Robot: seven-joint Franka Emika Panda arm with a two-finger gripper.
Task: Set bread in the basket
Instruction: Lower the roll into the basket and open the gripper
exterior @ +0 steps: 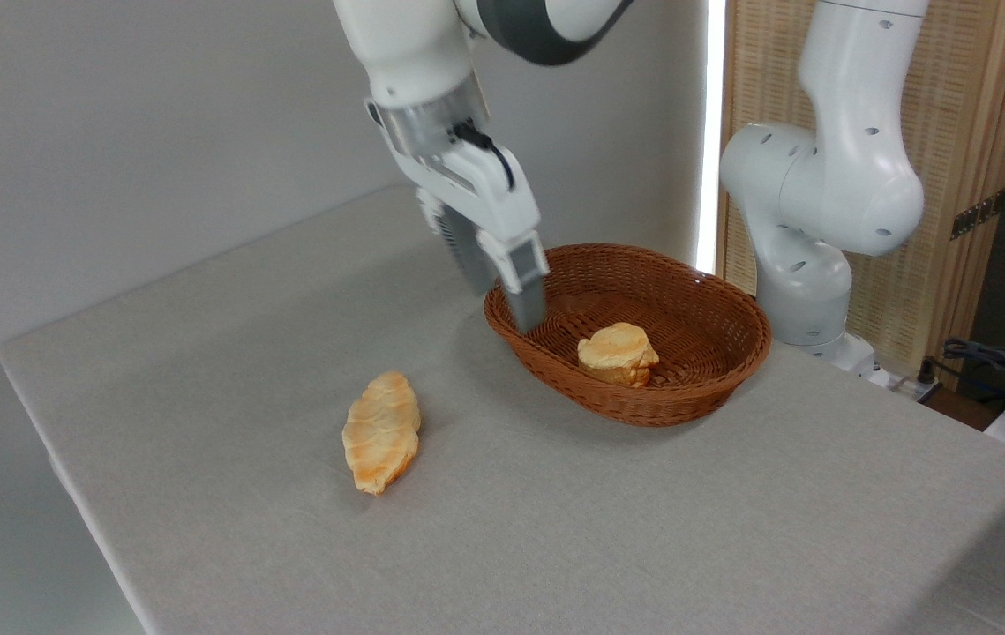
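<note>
Camera: fingers (527, 304) overlapping basket (687, 388) rim (gap indistinct)

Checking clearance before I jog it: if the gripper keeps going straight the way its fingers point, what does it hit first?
Most likely the basket: the gripper points down and slightly right at the near-left rim, probably meeting the inner wall or floor there. The bread lies further right, off that line. Depth from one view is uncertain.

One fixed cam, raised, off the table's (202, 370) front-left corner, looking down & diagonally across to the arm base (806, 291) at far right. Mid range: most of tabletop, wall, wood screen (978, 106) in frame.
</note>
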